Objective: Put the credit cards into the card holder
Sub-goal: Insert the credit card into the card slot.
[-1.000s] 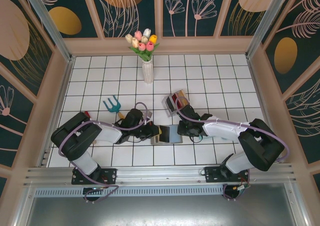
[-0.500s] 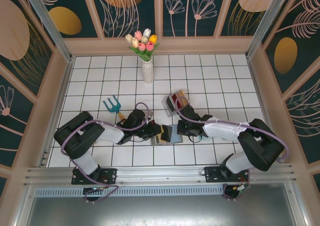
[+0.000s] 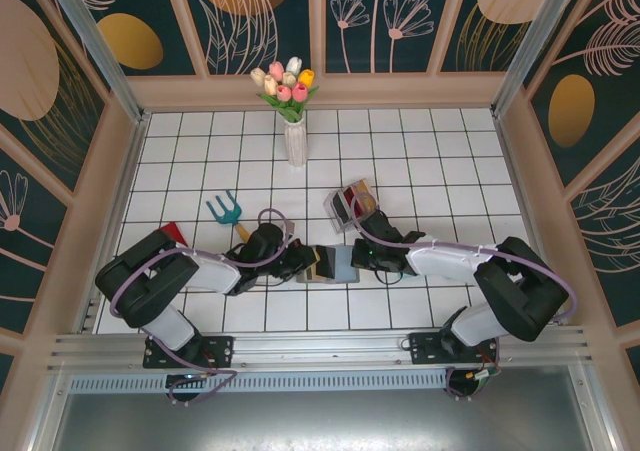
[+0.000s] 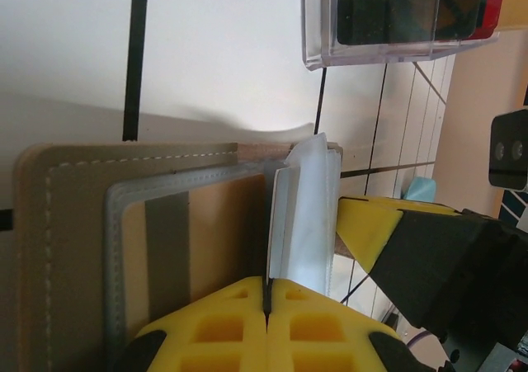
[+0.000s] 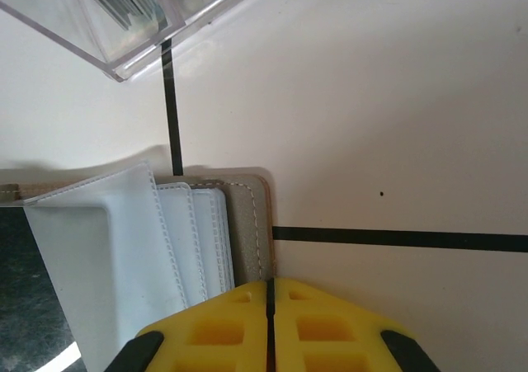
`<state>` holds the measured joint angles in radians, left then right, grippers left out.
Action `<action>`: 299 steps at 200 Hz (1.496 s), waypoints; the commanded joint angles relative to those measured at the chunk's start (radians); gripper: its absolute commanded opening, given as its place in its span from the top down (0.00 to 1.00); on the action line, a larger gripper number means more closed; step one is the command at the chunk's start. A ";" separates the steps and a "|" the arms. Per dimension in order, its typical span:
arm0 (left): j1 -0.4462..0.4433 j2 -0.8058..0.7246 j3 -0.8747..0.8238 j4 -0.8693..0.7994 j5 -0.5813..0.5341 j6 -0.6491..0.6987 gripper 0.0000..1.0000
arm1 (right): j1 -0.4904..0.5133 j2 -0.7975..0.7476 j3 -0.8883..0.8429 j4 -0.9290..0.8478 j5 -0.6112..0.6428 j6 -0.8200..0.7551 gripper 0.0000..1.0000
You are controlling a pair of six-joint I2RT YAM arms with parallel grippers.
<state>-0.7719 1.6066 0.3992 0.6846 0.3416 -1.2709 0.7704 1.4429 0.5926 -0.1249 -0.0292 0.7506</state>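
The card holder (image 3: 338,264) lies open between both arms, tan cover (image 4: 74,248) to the left and pale blue pocket leaves (image 5: 181,240) to the right. My left gripper (image 3: 308,264) (image 4: 269,294) is shut on a thin black credit card seen edge-on, which runs up along an upright pale leaf (image 4: 304,207). My right gripper (image 3: 362,258) (image 5: 269,288) is shut, its tips at the holder's grey right edge (image 5: 247,223). More credit cards, black (image 4: 388,9) and red (image 4: 488,1), stand in a clear rack (image 3: 350,205). A red card (image 3: 172,233) lies at the far left.
The clear rack (image 5: 124,17) stands just behind the holder, close to my right wrist. A teal garden fork (image 3: 225,209) lies behind my left arm. A white vase of tulips (image 3: 294,131) stands further back. Wooden walls close in the tiled floor.
My right gripper has closed and come in against the holder's right edge. The left arm has shifted, uncovering the red card at the far left; its jaws stayed shut.
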 commanded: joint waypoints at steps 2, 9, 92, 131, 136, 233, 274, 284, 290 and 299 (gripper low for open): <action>-0.003 -0.031 -0.021 0.015 -0.066 -0.035 1.00 | 0.000 0.052 -0.048 -0.058 -0.052 0.009 0.96; -0.003 -0.034 -0.014 -0.001 -0.060 -0.028 1.00 | 0.000 0.052 -0.048 -0.061 -0.050 0.011 0.96; -0.003 -0.073 -0.046 -0.074 -0.054 -0.004 1.00 | -0.014 0.049 -0.036 -0.063 -0.051 0.009 0.97; -0.004 -0.033 -0.038 0.011 -0.044 -0.034 1.00 | -0.014 0.055 -0.030 -0.051 -0.076 -0.001 0.97; -0.005 -0.025 -0.036 0.027 -0.046 -0.042 1.00 | -0.014 0.057 -0.030 -0.052 -0.078 -0.002 0.97; -0.056 0.090 0.000 0.149 -0.035 -0.110 1.00 | -0.013 0.036 -0.059 -0.030 -0.107 0.013 0.97; -0.062 0.102 0.051 0.071 -0.023 -0.067 0.97 | -0.013 0.031 -0.058 -0.021 -0.114 0.013 0.97; -0.064 0.102 0.064 0.049 -0.025 -0.061 0.96 | -0.013 0.031 -0.055 -0.021 -0.116 0.015 0.97; -0.066 0.102 0.069 0.044 -0.026 -0.062 0.95 | -0.013 0.031 -0.053 -0.019 -0.118 0.016 0.97; -0.070 0.129 0.074 0.040 -0.026 -0.059 0.94 | -0.013 0.030 -0.054 -0.016 -0.120 0.018 0.97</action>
<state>-0.8261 1.6947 0.4355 0.7712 0.3088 -1.3552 0.7513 1.4483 0.5774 -0.0761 -0.0921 0.7506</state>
